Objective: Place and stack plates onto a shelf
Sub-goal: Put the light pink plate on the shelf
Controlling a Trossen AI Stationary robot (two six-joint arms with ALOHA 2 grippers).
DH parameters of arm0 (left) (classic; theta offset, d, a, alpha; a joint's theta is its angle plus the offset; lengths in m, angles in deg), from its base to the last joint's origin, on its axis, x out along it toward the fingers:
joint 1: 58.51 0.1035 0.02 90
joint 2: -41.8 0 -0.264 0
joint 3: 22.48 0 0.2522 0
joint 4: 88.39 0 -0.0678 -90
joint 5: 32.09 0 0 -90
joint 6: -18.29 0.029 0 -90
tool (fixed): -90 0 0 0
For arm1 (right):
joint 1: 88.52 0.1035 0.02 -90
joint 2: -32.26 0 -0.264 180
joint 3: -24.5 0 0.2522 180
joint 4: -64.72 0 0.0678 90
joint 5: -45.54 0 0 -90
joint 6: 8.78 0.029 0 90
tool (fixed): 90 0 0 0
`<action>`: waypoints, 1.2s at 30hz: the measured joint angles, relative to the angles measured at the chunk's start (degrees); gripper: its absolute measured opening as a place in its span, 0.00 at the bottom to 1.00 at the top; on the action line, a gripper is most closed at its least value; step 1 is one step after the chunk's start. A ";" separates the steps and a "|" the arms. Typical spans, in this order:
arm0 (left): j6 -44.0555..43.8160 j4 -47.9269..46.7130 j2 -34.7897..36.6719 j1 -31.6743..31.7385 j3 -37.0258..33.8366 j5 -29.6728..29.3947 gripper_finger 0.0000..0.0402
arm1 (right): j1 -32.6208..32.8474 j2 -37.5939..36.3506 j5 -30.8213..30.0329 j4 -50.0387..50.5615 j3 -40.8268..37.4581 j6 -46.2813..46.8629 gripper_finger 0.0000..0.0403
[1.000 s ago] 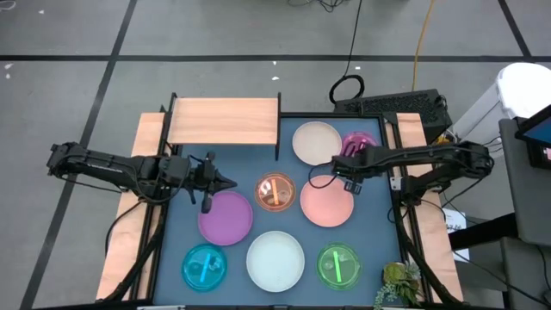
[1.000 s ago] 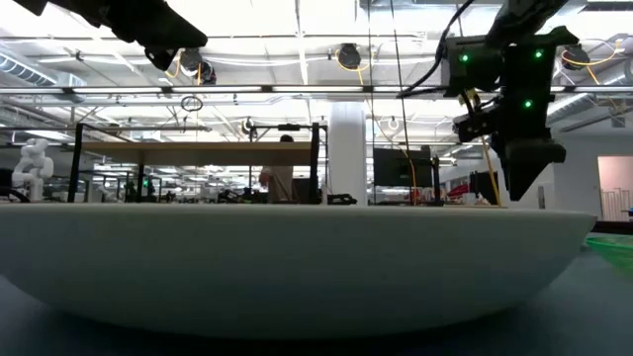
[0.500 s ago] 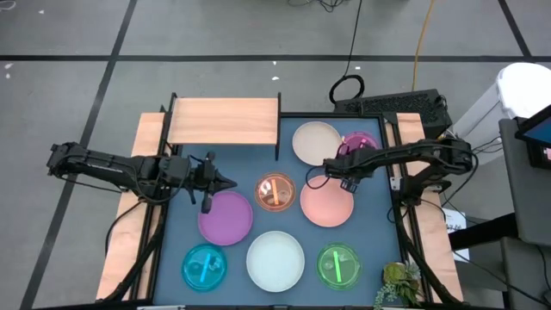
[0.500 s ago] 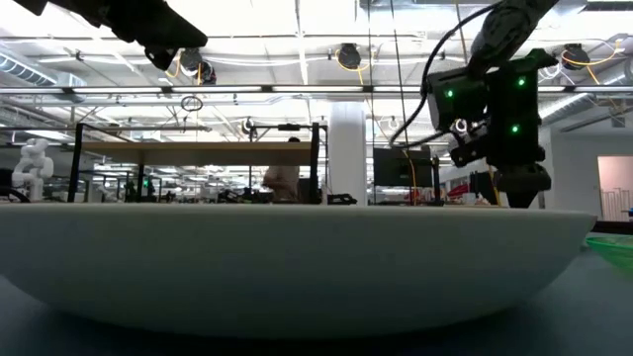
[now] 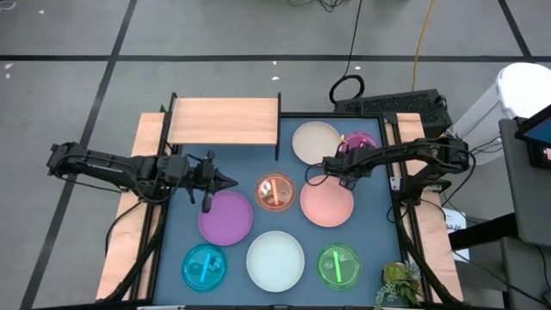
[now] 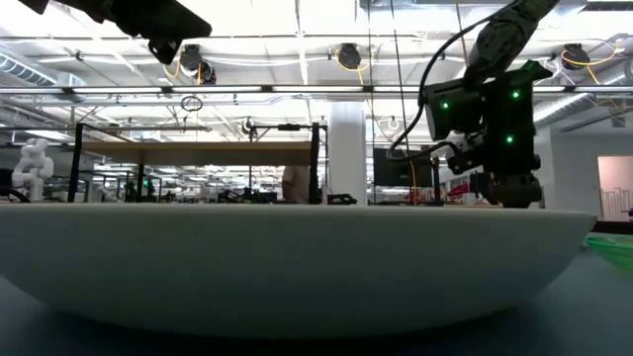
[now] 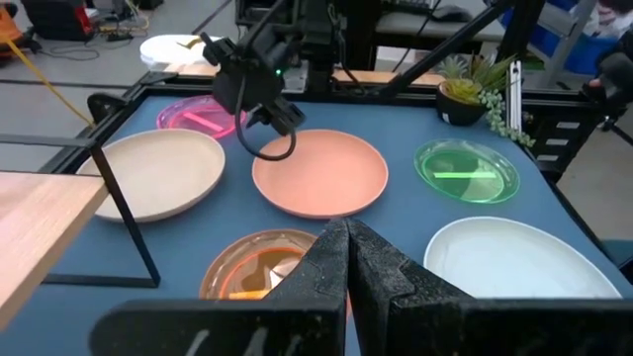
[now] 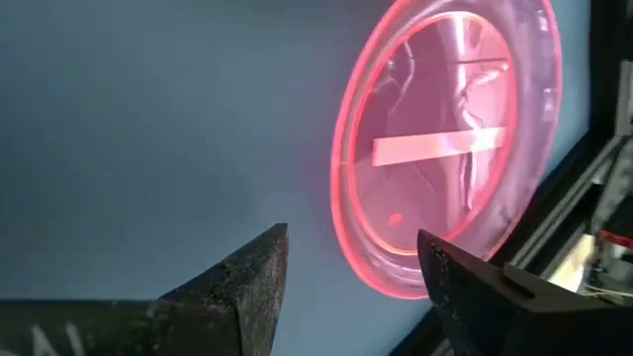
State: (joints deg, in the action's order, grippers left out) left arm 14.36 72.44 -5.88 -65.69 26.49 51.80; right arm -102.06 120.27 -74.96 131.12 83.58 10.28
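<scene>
Eight plates lie flat on the blue table top: purple (image 5: 225, 217), orange (image 5: 275, 192), pink (image 5: 327, 202), cream (image 5: 316, 142), magenta (image 5: 362, 142), pale white (image 5: 275, 261), cyan (image 5: 205, 267) and green (image 5: 338, 265). The light-wood shelf (image 5: 224, 120) stands at the far left. My right gripper (image 5: 337, 170) is open and low over the table, between the pink, cream and magenta plates. In its wrist view (image 8: 351, 262) the magenta plate's rim (image 8: 346, 237) shows between the fingers. My left gripper (image 5: 229, 182) is shut and empty, above the purple plate's far edge.
A black cable loop (image 7: 272, 148) hangs from the right arm over the pink plate's far edge. A small potted plant (image 5: 398, 284) stands at the near right corner. Wooden side strips (image 5: 120, 241) flank the table. In the low view the pale white plate (image 6: 297, 267) hides the right fingertips.
My right gripper has gone down toward the table and a little toward the table's left edge, ending low by the pink plate's far edge. The plates have stayed where they were.
</scene>
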 joint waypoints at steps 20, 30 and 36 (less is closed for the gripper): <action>0.61 1.31 0.02 0.01 0.00 -0.02 0.00 | -3.33 -0.07 -2.43 -8.00 -3.98 -4.72 0.52; 0.61 1.24 0.00 0.02 0.00 -0.02 0.00 | -5.69 -0.01 -2.21 -8.32 -4.09 -5.86 0.42; 0.64 1.22 0.00 0.01 0.00 0.00 0.00 | -6.74 -0.18 0.55 -11.94 -5.52 -8.36 0.31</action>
State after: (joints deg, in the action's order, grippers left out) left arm 15.00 73.66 -5.88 -65.69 26.49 51.80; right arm -108.80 120.09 -74.41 119.18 78.06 1.91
